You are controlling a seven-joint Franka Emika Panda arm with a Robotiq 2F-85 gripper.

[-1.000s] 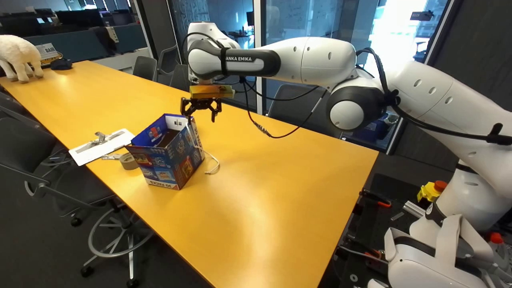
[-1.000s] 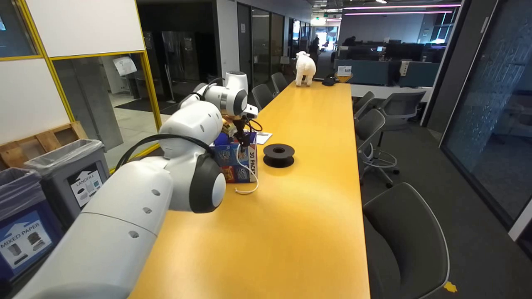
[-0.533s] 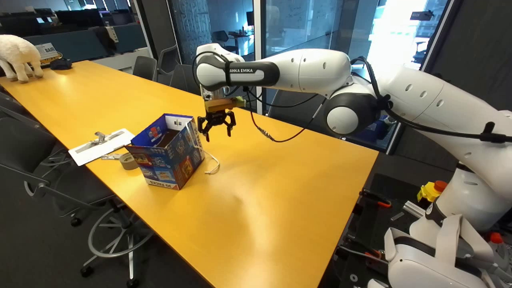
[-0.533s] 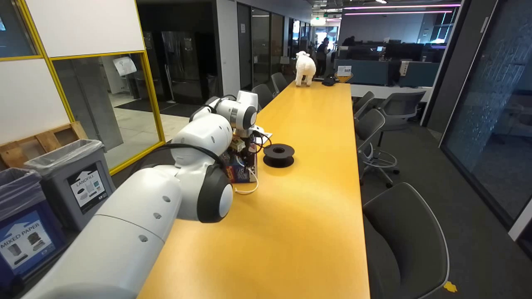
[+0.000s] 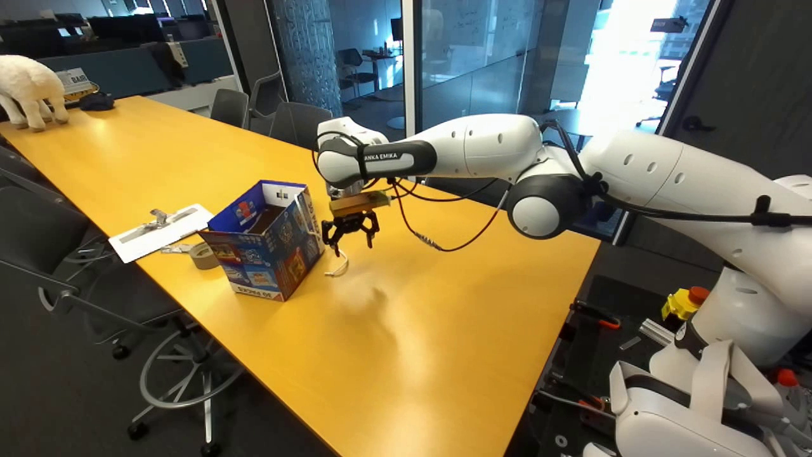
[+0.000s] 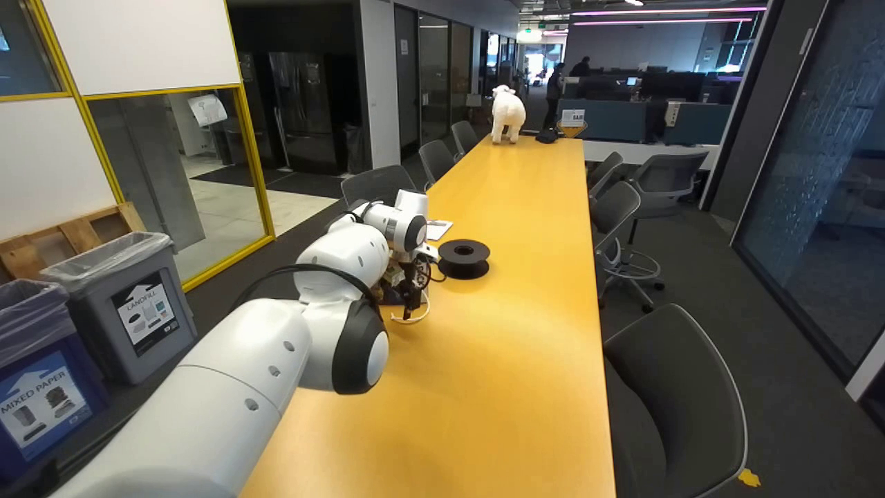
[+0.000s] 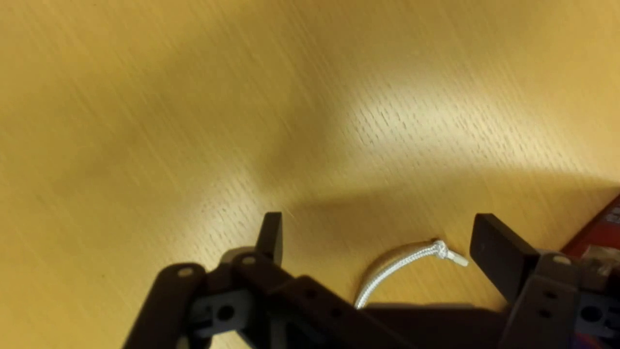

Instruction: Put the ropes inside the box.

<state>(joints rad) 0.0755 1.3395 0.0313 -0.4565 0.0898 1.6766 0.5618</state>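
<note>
One rope point(image 7: 400, 263) seen, knotted end below and between wide-spread jaws of gripper point(image 5: 353, 249), nothing held; box point(image 5: 279, 249) placed just beside jaws. Jaws best lowered straight to table point(image 7: 145, 121), end pinched behind knot, box wall unbumped.

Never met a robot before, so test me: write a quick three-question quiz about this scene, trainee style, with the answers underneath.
1. True or false: the gripper stands open, gripping nothing.
2. In the wrist view, where does the knotted end of the rope lie?
3. Fill in the blank: in an exterior view, a round black ____ with a hole in its middle sits on the table.

Key:
1. True.
2. On the table, outside the box.
3. Spool.
</note>
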